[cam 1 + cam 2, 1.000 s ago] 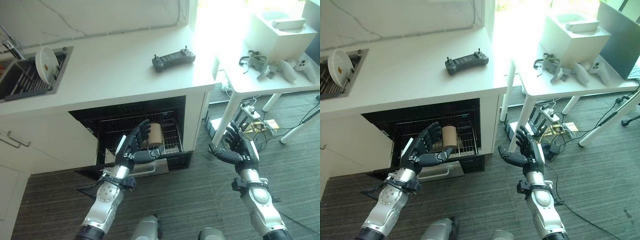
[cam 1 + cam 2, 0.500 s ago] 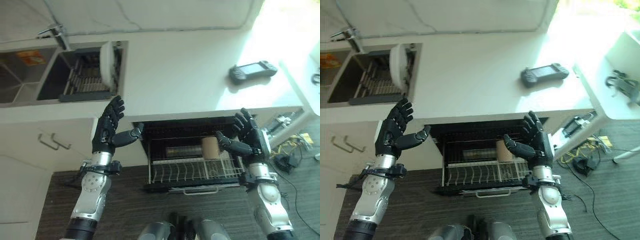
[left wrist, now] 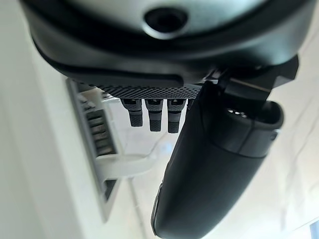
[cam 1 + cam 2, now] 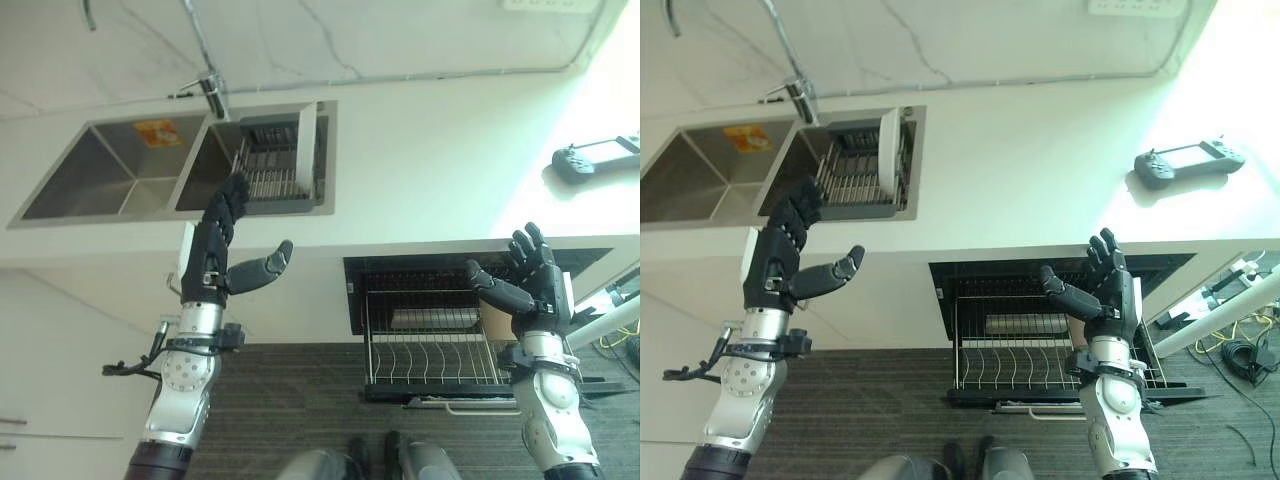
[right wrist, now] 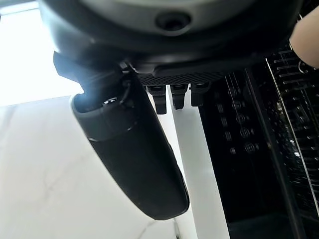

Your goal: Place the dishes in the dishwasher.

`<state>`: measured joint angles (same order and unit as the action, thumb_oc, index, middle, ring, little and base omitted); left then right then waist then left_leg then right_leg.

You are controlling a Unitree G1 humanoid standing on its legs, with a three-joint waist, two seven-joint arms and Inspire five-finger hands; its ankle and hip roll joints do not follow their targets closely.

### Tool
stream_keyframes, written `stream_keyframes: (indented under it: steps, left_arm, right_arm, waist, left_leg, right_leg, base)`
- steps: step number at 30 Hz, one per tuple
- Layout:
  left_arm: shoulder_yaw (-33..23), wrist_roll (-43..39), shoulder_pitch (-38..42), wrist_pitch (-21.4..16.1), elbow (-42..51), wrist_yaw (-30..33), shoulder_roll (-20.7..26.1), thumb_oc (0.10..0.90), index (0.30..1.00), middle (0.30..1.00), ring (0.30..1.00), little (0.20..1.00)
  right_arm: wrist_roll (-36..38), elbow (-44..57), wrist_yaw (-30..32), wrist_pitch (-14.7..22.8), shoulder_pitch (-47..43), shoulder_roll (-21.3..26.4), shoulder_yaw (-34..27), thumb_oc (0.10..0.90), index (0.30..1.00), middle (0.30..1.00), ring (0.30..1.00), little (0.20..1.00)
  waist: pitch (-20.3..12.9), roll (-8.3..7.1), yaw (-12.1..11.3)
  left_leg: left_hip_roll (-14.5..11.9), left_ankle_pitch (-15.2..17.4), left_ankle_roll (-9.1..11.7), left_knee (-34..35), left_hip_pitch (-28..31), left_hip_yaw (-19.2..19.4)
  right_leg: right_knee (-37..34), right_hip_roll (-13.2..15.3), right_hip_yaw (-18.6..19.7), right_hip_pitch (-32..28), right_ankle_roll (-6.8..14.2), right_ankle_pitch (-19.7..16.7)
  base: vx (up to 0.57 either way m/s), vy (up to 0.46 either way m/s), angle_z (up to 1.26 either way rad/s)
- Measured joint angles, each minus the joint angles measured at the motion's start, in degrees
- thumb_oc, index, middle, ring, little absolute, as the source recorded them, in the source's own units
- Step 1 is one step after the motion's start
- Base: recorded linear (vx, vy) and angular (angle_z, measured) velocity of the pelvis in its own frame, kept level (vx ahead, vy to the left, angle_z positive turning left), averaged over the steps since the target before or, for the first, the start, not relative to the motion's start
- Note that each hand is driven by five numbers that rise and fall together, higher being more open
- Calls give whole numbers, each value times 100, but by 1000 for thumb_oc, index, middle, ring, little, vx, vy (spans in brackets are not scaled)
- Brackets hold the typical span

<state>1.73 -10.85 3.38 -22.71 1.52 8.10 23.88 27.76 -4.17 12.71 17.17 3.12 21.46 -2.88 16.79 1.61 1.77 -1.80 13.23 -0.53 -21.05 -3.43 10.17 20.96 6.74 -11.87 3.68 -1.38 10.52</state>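
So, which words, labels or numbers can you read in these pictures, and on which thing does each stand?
No text can be read here.
Orange sticker on the back wall of the sink: it bears print, too small and blurred to read.
Black controller on the counter: no legible marking.
White plate in the sink rack: plain.
Dishwasher rack: no label visible.
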Motion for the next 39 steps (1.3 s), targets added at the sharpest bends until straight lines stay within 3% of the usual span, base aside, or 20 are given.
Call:
stream_keyframes:
  steps: [2,3,5,6,7,8,9,10,11,13,14,18,20,24,29,31,32,34,37,39]
  left_arm:
    - [25,3,-72,0,65,-2,0,800,900,900,900,900]
    - [22,-2,-161,1,71,4,7,800,900,900,900,900]
    - [18,-7,-216,16,62,-2,-8,800,900,900,900,900]
    - [17,-8,-282,14,72,-10,24,800,900,900,900,900]
    - [18,-8,-261,14,37,-54,18,800,900,900,900,900]
    - [18,-19,-267,13,30,-156,7,800,900,900,900,900]
    - [28,-18,-247,11,15,-275,4,800,900,900,900,900]
    - [57,-17,-231,11,-45,-380,-1,800,900,900,900,900]
    - [64,-19,-225,12,-63,-405,26,800,900,900,900,900]
    - [24,-9,-216,13,-100,-362,99,800,900,900,900,900]
    - [48,6,-215,14,-120,-356,126,800,900,900,900,900]
    - [-63,54,-274,-25,-107,44,204,800,900,900,900,900]
    - [-132,70,-283,-38,-31,156,201,800,900,900,900,900]
    - [-206,50,-227,-206,52,133,213,800,900,900,900,900]
    - [-221,48,-382,-487,218,-280,218,800,900,900,900,900]
    - [-164,-366,-411,-529,284,-782,216,800,900,900,900,900]
    - [-120,-742,-467,-605,387,-1293,199,800,900,900,900,900]
    - [151,-1449,-392,-514,405,-2059,123,800,900,900,900,900]
    - [743,-1647,-153,-82,668,-3275,181,800,900,900,900,900]
    - [1641,-1534,60,677,821,-4027,180,800,900,900,900,900]
  right_arm:
    - [-1,-24,52,3,-4,32,-35,800,900,900,900,900]
    - [-6,-5,39,3,-25,64,53,800,900,900,900,900]
    - [-20,-10,43,20,-127,44,200,800,900,900,900,900]
    - [-17,-3,66,15,-133,39,139,800,900,900,900,900]
    - [-20,-47,61,14,-133,10,37,800,900,900,900,900]
    - [-26,-44,78,-1,-112,9,-41,800,900,900,900,900]
    - [-57,-8,126,-2,-103,83,-63,800,900,900,900,900]
    - [-55,19,194,-1,-82,87,-131,800,900,900,900,900]
    - [-54,124,261,-1,-83,87,-188,800,900,900,900,900]
    - [-55,186,263,1,-92,-89,-216,800,900,900,900,900]
    - [-52,183,191,-29,-76,-161,-59,800,900,900,900,900]
    - [-52,179,57,-41,-119,-206,5,800,900,900,900,900]
    - [-54,181,-116,-37,-232,-176,107,800,900,900,900,900]
    - [-56,109,-163,-23,-465,-145,278,800,900,900,900,900]
    - [-58,112,-209,-23,-549,-144,337,800,900,900,900,900]
    - [-62,118,-190,-22,-560,-144,338,800,900,900,900,900]
    - [-67,164,-146,-21,-540,-110,331,800,900,900,900,900]
    - [-65,159,-63,-57,-505,-216,309,800,900,900,900,900]
    - [-68,115,-57,-62,-519,-243,336,800,900,900,900,900]
    - [-65,114,-65,-63,-537,-232,336,800,900,900,900,900]
  waist:
    - [-33,77,71]
    - [-78,86,-32]
    - [-107,87,-41]
    - [-112,99,-67]
    - [-113,122,-39]
    - [-122,130,-45]
    - [-128,152,-18]
    - [-142,125,33]
    - [-145,127,37]
    - [-136,140,-38]
    - [-137,133,0]
    - [-142,158,-85]
    - [-146,139,-306]
    - [-143,86,-419]
    - [-147,40,-573]
    - [-149,-27,-554]
    - [-250,-23,-558]
    - [-276,-140,-465]
    - [-285,-116,-405]
    - [-301,-88,-269]
  left_leg:
    - [-198,-176,70,228,32,-519]
    - [-43,-266,160,244,54,-752]
    - [207,-226,149,-562,-450,-893]
    - [255,-120,-27,-764,-662,-1237]
    - [140,69,93,-965,-882,-1527]
    - [-33,71,98,-906,-941,-1553]
    - [-274,-77,275,-752,-950,-1208]
    - [-144,-153,225,-805,-917,-908]
    - [96,-68,-5,-797,-899,-734]
    - [337,-61,-372,-767,-848,-422]
    - [387,-103,-525,-571,-719,-290]
    - [361,-316,-785,35,-490,-19]
    - [337,-369,-811,188,-429,212]
    - [505,-548,-930,428,-432,373]
    - [525,-626,-780,607,-440,490]
    - [537,-629,-439,715,-475,504]
    - [213,76,-496,-613,-928,-376]
    - [404,-180,-417,-231,-775,-396]
    - [419,-431,-466,124,-593,-355]
    - [367,-511,-435,333,-385,-318]
  right_leg:
    - [177,128,106,35,148,165]
    - [376,172,343,171,301,209]
    - [258,403,714,286,362,123]
    - [156,528,770,284,485,36]
    - [83,576,761,209,616,25]
    - [37,680,802,156,645,14]
    - [-34,866,826,48,804,-10]
    - [-150,1088,878,-72,771,-58]
    - [-319,1281,936,-54,590,-326]
    - [-494,1447,953,25,648,-1037]
    - [-265,1300,933,113,790,-713]
    - [11,433,185,50,741,-334]
    - [180,250,-153,-93,648,-86]
    - [-119,340,-248,-241,600,202]
    - [-144,294,-269,-102,534,170]
    - [-259,287,-219,-75,451,144]
    - [239,291,-235,274,666,162]
    - [165,406,-117,296,590,182]
    - [-193,381,-123,143,643,-54]
    - [-310,294,-118,-12,633,-103]
  base:
    - [70,352,0]
    - [63,306,-34]
    - [71,464,-35]
    - [81,649,-15]
    - [84,604,-15]
    - [99,579,-6]
    - [96,455,-8]
    - [92,434,-19]
    - [89,440,-36]
    - [86,431,-57]
    - [59,296,-50]
    - [-13,88,-35]
    - [-27,-34,-59]
    - [1,-49,-27]
    - [15,-58,-7]
    - [14,-85,2]
    - [17,-96,-4]
    - [33,-75,2]
    - [37,-75,-2]
    - [68,-111,-11]
